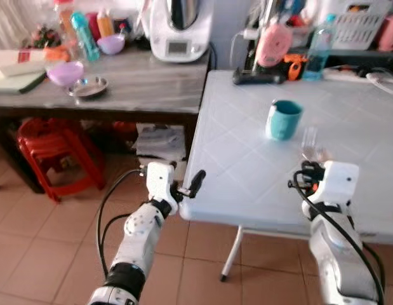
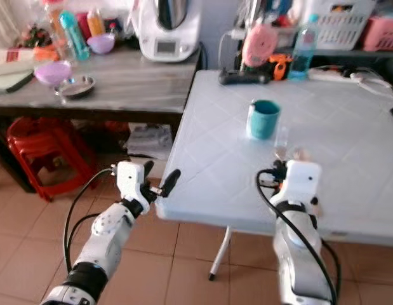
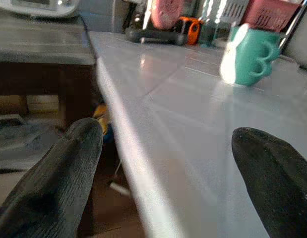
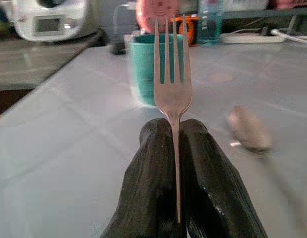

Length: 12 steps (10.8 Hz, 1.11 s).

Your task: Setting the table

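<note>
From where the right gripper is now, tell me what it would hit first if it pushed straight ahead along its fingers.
Probably the teal mug. The right gripper, shut on the fork, points its tines straight at it over the white table. The spoon lies off to one side. Depth is uncertain.

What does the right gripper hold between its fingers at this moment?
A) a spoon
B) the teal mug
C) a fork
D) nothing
C: the right gripper is shut on the thin handle of a fork, whose tines point up in front of the teal mug.
</note>
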### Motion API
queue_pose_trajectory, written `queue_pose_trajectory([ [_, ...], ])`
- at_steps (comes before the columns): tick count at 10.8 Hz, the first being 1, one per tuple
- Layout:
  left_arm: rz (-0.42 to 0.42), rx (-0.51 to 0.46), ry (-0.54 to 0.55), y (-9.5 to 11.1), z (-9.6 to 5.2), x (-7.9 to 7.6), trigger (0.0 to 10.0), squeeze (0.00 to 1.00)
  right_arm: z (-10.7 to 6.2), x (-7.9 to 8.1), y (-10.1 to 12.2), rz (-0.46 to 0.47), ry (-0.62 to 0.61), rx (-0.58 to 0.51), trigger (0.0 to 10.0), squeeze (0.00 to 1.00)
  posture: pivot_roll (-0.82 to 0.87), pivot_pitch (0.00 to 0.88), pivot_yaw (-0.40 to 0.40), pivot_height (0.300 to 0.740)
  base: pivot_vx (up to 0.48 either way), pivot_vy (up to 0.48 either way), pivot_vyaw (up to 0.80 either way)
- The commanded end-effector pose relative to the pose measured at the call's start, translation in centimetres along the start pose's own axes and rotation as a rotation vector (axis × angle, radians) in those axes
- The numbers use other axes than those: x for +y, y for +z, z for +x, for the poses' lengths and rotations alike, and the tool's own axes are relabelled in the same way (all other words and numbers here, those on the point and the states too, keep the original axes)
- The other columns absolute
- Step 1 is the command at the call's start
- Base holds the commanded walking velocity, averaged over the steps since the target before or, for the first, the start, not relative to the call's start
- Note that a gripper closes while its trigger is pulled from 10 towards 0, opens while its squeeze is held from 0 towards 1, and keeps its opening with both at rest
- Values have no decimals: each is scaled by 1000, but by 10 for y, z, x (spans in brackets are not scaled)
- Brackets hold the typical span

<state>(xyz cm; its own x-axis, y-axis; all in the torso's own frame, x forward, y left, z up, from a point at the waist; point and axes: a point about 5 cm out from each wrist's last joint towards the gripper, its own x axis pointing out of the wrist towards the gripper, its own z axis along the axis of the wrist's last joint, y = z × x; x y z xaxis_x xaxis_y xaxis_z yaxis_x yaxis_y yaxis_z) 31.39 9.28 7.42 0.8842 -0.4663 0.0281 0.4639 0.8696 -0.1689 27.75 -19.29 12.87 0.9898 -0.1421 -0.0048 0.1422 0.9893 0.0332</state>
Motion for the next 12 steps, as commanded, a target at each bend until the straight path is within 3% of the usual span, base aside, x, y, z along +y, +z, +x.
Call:
queue_pose_trajectory([
  [1,14,-4,4,2,1,2,10000,0,2,4,5,0,15,-25,10000,0,-101,0,56,740,0,352,0],
  [7,16,0,8,1,3,1,10000,0,2,3,3,14,0,-35,10000,0,-108,0,67,740,0,366,0],
  [12,17,1,7,0,3,-1,10000,0,2,3,2,23,-3,-34,10000,0,-103,0,68,740,0,371,-483],
])
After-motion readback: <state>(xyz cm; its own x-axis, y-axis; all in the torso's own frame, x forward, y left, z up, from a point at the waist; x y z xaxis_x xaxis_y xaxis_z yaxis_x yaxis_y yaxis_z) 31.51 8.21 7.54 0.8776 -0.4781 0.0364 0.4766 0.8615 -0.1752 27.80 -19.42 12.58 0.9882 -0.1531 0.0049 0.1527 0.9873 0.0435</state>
